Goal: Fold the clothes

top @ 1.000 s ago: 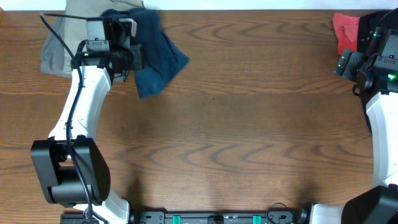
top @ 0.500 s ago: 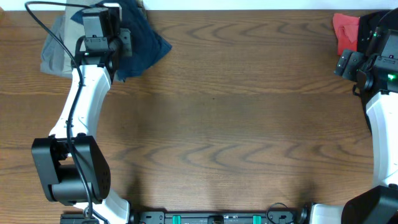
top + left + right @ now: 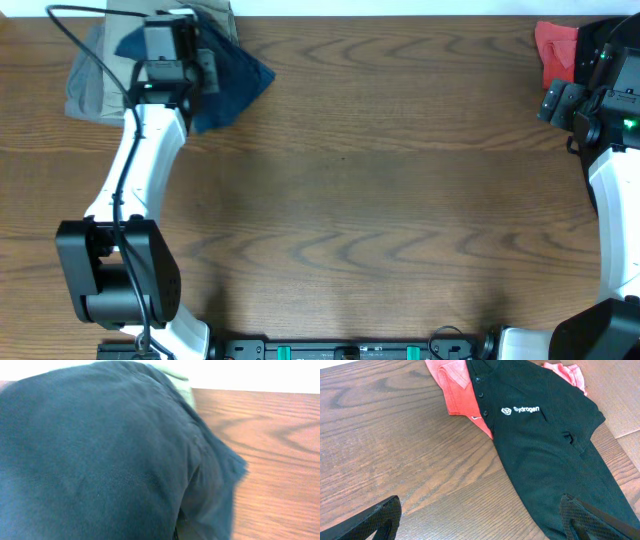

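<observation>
The dark navy shorts (image 3: 236, 84) hang from my left gripper above the table's far left edge and fill the left wrist view (image 3: 100, 460). My left gripper (image 3: 172, 42) holds them up; its jaws are buried in the cloth, and the shorts have been travelling with it. A grey piece (image 3: 88, 88) and a khaki piece (image 3: 183, 388) lie under and behind the shorts. At the far right lie a coral-red garment (image 3: 460, 395) and a black polo shirt (image 3: 545, 445) with a white logo. My right gripper (image 3: 480, 525) is open and empty beside the black shirt.
The coral-red garment also shows in the overhead view (image 3: 555, 48) at the far right corner. The wooden table (image 3: 380, 190) stretches between the two arms. Its far edge runs just behind both cloth piles.
My left gripper has pulled the navy shorts back and to the left over the grey and khaki pile, then shifted slightly. The right arm has not moved.
</observation>
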{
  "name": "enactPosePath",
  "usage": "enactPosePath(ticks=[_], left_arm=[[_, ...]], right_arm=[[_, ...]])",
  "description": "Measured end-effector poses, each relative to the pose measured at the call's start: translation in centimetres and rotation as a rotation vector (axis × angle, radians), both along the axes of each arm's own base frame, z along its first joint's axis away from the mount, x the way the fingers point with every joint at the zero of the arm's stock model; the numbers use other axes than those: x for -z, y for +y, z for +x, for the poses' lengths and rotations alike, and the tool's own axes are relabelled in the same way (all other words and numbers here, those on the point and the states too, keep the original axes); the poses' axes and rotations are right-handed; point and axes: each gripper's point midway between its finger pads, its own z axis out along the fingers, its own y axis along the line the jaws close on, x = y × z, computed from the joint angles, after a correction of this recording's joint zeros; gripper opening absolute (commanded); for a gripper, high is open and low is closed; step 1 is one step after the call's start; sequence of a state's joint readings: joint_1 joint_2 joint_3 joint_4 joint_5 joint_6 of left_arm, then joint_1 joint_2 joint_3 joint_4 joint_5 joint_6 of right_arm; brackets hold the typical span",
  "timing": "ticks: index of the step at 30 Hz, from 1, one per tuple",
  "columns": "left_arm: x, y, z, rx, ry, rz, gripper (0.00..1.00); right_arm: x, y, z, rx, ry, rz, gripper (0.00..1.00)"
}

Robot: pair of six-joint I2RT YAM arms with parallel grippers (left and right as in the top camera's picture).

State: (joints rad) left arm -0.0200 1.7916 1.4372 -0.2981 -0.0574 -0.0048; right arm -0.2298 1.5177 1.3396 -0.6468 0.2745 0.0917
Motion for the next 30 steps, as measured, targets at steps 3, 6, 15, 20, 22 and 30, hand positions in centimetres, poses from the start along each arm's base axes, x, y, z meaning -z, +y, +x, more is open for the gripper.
enactPosePath(ticks=[3, 6, 15, 20, 22, 30], left_arm=[[1.1, -1.9, -1.1, -0.013, 0.057, -0.062, 0.06], [2.5, -3.4, -2.8, -0.049, 0.148, -0.144, 0.07], [6.5, -5.5, -10.3, -0.219, 0.484, -0.304, 0.06], [7.5, -8.0, -14.2, -0.252, 0.644, -0.345, 0.06], [7.8, -9.6, -15.3, -0.230, 0.684, -0.350, 0.06], [9.9, -17.5, -20.2, -0.038, 0.789, -0.285, 0.06]], right_arm=[[0.0, 0.0, 0.0, 0.000, 0.000, 0.000, 0.99], [0.0, 0.0, 0.0, 0.000, 0.000, 0.000, 0.99], [0.0, 0.0, 0.0, 0.000, 0.000, 0.000, 0.99], [0.0, 0.0, 0.0, 0.000, 0.000, 0.000, 0.99], [0.0, 0.0, 0.0, 0.000, 0.000, 0.000, 0.99], [0.0, 0.0, 0.0, 0.000, 0.000, 0.000, 0.99]])
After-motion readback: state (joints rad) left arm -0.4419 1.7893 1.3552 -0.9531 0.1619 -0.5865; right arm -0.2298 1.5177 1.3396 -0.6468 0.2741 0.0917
